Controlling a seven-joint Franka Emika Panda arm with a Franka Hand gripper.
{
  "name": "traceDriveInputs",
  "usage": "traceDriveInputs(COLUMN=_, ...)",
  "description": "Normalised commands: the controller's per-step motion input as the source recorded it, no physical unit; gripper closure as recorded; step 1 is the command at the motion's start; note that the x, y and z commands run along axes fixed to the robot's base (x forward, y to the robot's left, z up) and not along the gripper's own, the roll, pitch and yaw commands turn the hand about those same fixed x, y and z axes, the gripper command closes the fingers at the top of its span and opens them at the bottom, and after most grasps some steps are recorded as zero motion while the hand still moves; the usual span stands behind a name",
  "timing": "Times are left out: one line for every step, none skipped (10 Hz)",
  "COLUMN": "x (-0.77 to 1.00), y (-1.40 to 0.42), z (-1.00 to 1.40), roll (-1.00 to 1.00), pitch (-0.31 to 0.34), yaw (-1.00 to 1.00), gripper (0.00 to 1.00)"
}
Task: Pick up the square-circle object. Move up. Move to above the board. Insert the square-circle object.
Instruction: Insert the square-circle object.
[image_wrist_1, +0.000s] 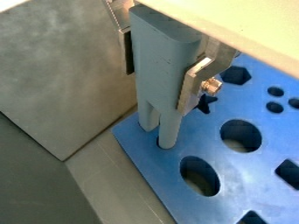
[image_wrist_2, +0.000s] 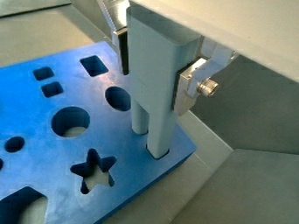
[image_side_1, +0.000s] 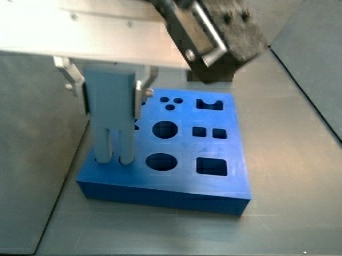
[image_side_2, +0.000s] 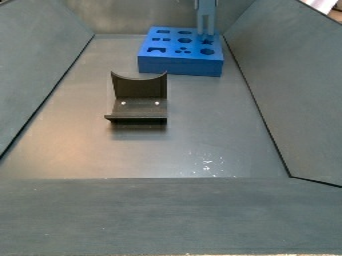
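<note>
My gripper (image_wrist_1: 160, 66) is shut on the square-circle object (image_wrist_1: 158, 87), a tall light grey-blue block held upright between the silver fingers (image_wrist_1: 193, 80). Its two prongs (image_wrist_1: 167, 127) point down and meet the bright-blue board (image_wrist_1: 251, 188) close to one corner. I cannot tell how deep the tips sit. Both wrist views show this, the gripper (image_wrist_2: 155, 66), the object (image_wrist_2: 152, 96) and the board (image_wrist_2: 135, 175). In a side view the gripper (image_side_1: 110, 80) holds the object (image_side_1: 110, 115) over the board's (image_side_1: 134, 180) left edge. In a side view the gripper (image_side_2: 207, 10), object (image_side_2: 207, 30) and board (image_side_2: 167, 62) are far back.
The dark L-shaped fixture (image_side_2: 134, 100) stands on the grey floor, nearer than the board. Sloping grey walls (image_side_2: 40, 100) enclose the floor on both sides. The board's star hole (image_wrist_2: 93, 166) and round holes (image_wrist_1: 239, 134) lie beside the prongs.
</note>
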Motion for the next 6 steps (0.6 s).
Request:
traceDriveInputs(x=0.00, y=0.00, z=-0.95, roll=0.01, pitch=-0.154, yaw=-0.03, gripper=1.00)
traceDriveInputs(x=0.00, y=0.00, z=-0.96, roll=0.01, pitch=-0.156, yaw=0.00, gripper=1.00)
traceDriveInputs(x=0.00, y=0.00, z=-0.96, roll=0.02, pitch=-0.147, yaw=0.00, gripper=1.00)
traceDriveInputs(x=0.00, y=0.00, z=-0.85, roll=0.01, pitch=-0.164, yaw=0.00, gripper=1.00)
traceDriveInputs(x=-0.03, y=-0.02, z=-0.49, roll=0.00, pitch=-0.157, yaw=0.00, gripper=1.00)
traceDriveInputs(x=0.00, y=0.00, z=0.00, roll=0.00, pitch=-0.037, yaw=0.00, gripper=1.00)
